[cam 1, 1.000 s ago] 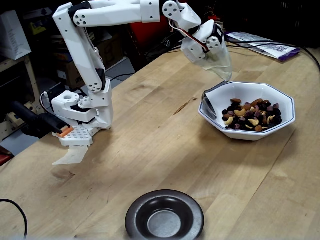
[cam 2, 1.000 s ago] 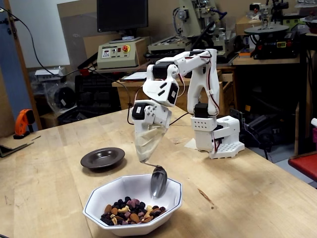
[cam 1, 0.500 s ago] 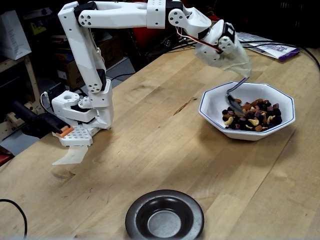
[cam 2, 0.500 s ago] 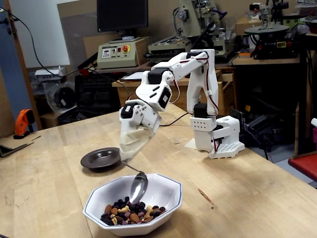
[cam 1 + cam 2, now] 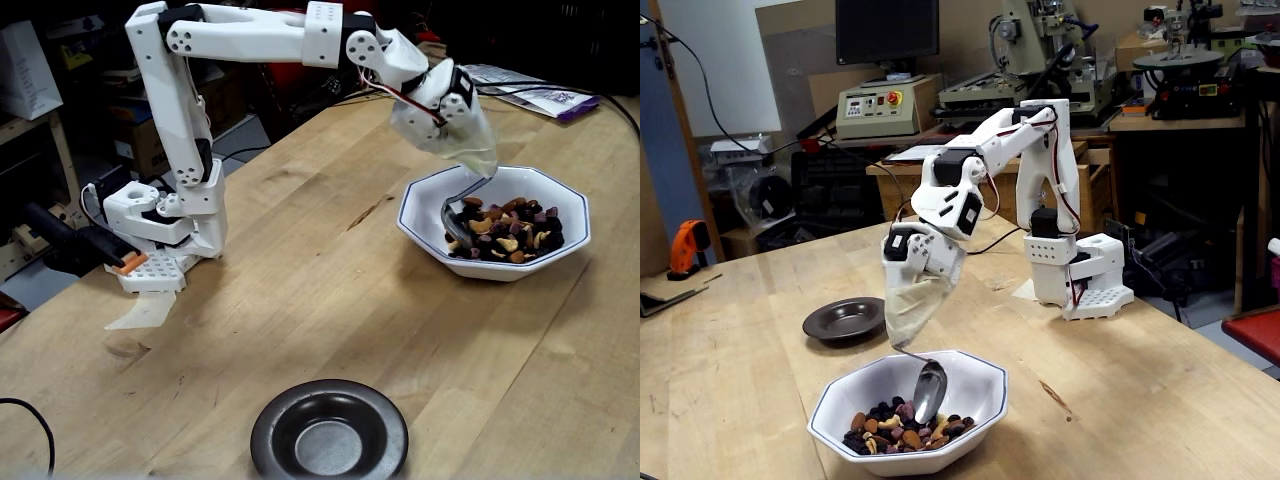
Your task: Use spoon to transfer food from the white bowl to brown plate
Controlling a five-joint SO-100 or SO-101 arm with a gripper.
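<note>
end effector (image 5: 908, 335): clamped on the spoon (image 5: 930, 389)
spoon: tip down in the food (image 5: 505, 228), inside the white bowl (image 5: 560, 250)
brown plate (image 5: 329, 432): sitting empty on the counter (image 5: 300, 300), well apart from the bowl

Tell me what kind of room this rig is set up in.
Most likely a workshop or maker lab. The arm sits on a wooden workbench. Behind it stand a benchtop milling machine, a control box with a red stop button and a monitor.
</note>
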